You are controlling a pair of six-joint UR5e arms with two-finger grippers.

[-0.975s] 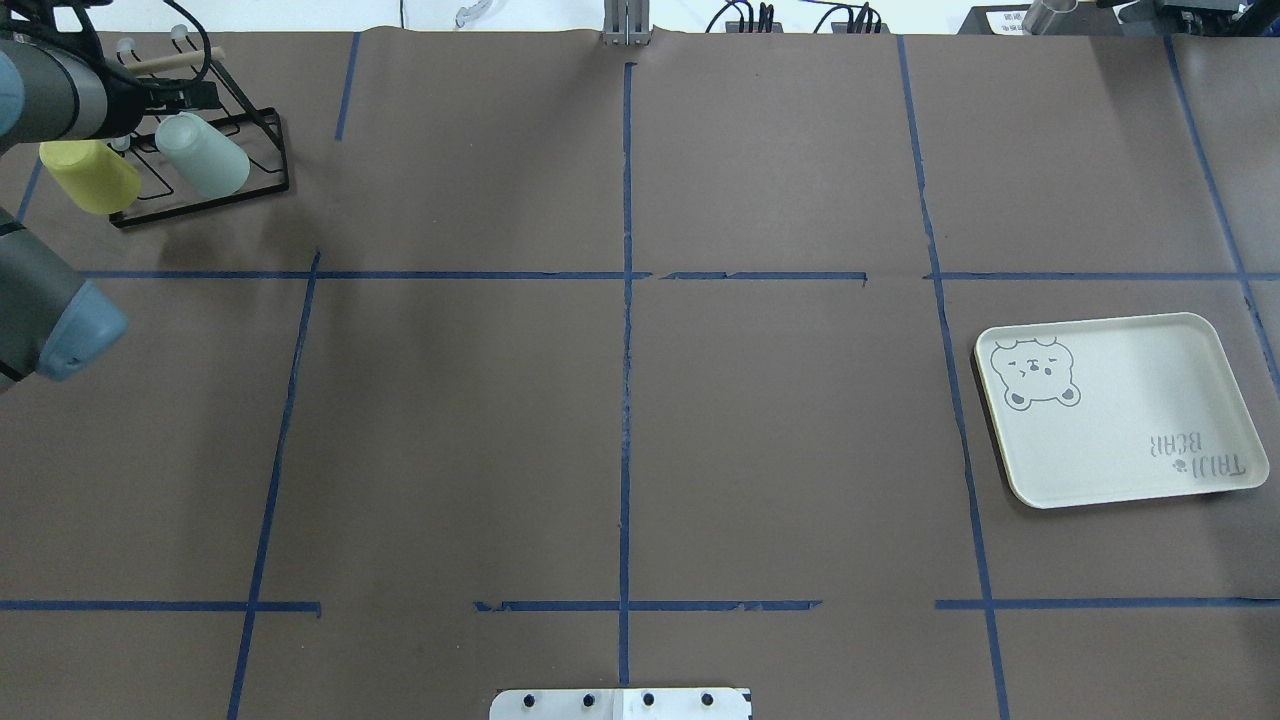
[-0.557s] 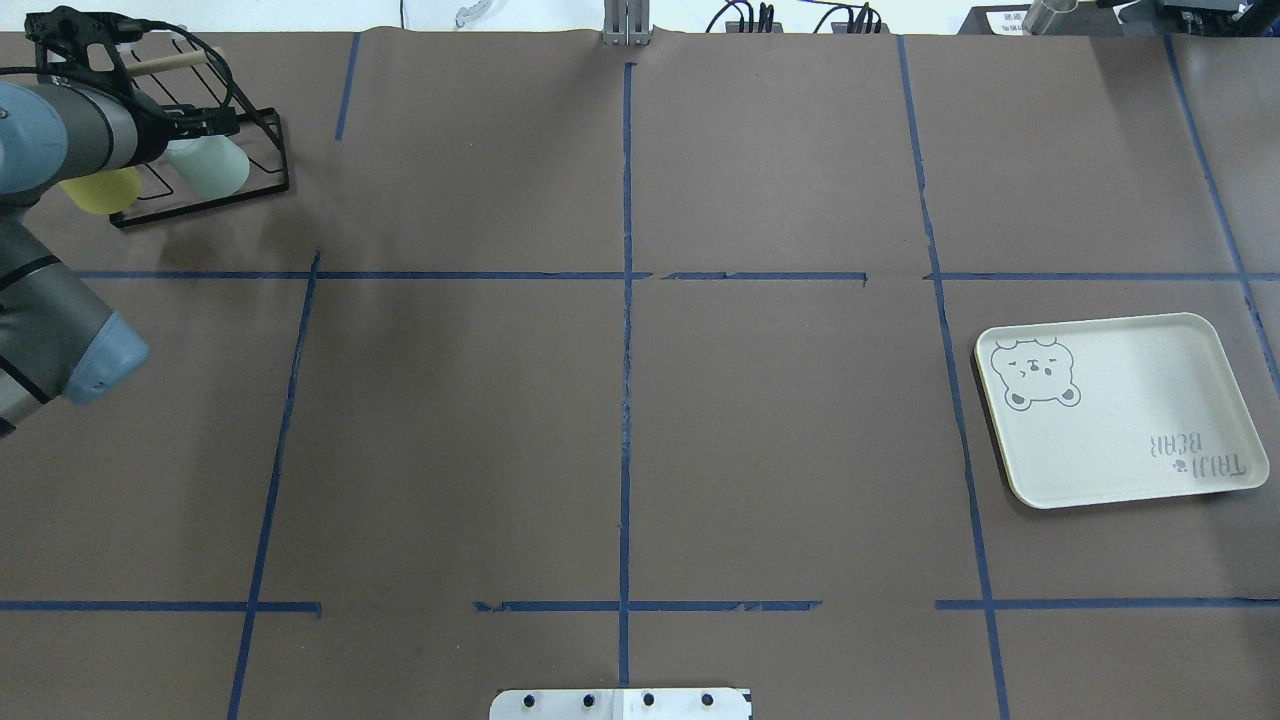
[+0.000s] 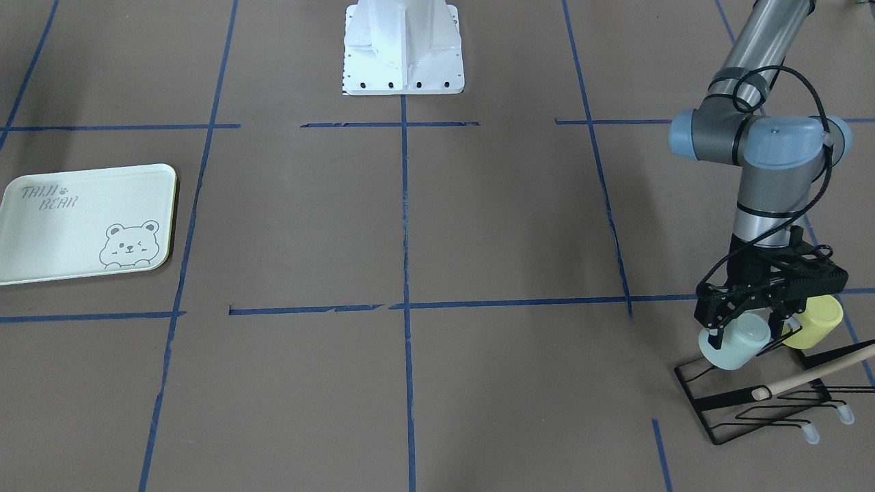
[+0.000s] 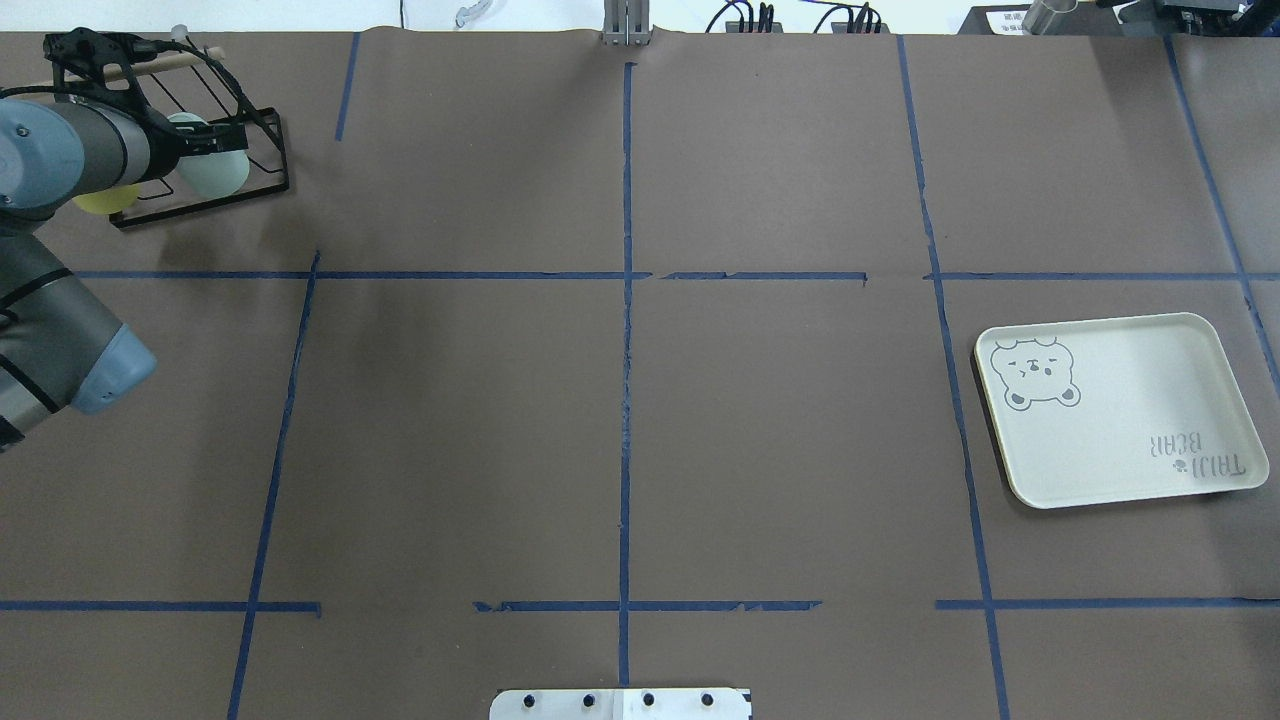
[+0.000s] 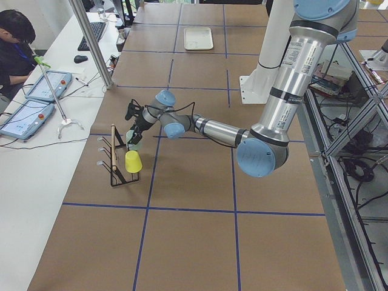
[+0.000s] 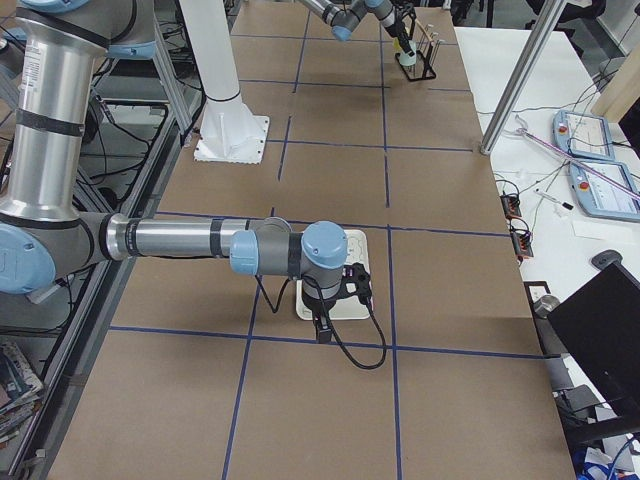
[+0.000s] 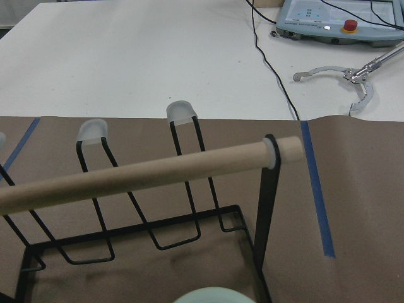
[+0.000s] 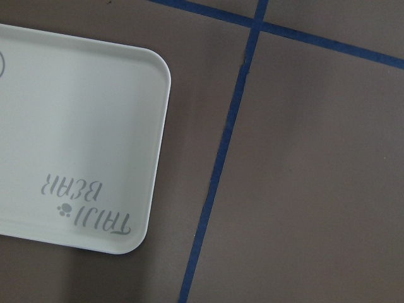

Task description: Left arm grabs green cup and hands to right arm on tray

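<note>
The left gripper (image 3: 745, 329) hangs over the green cup (image 3: 731, 350) with 1 finger (image 3: 713, 320) on each side of it. Whether they clamp its wall or only flank it, I cannot tell. The cup sits upside down on a black wire rack (image 3: 724, 410). Its closed base is uppermost, its mouth faces the rack's floor, and its long axis runs steeply up but leans off plumb. Its inside is hidden.

Just beside it, toward the table's left end, a yellow-green cup (image 3: 817, 321) sits inverted the same way, so the rack carries 2 cups. A wooden bar (image 7: 158, 173) crosses the rack's top, and capped wire pegs (image 7: 181, 110) rise beyond it. The rack stands in the far left corner of the table (image 4: 780, 430), and the left arm (image 4: 60, 160) reaches it along the left end.

Near the table's right edge, well apart from the rack, the tray (image 4: 1130, 430) lies flat, its face showing a grey bear drawing and "BEAR" lettering. The right gripper (image 6: 322, 322), at the end of the right arm (image 6: 170, 240), hovers above the tray's outer edge, and its wrist camera looks down on the lettered corner. Its fingers show only in a side view, but they are spread wide.
</note>
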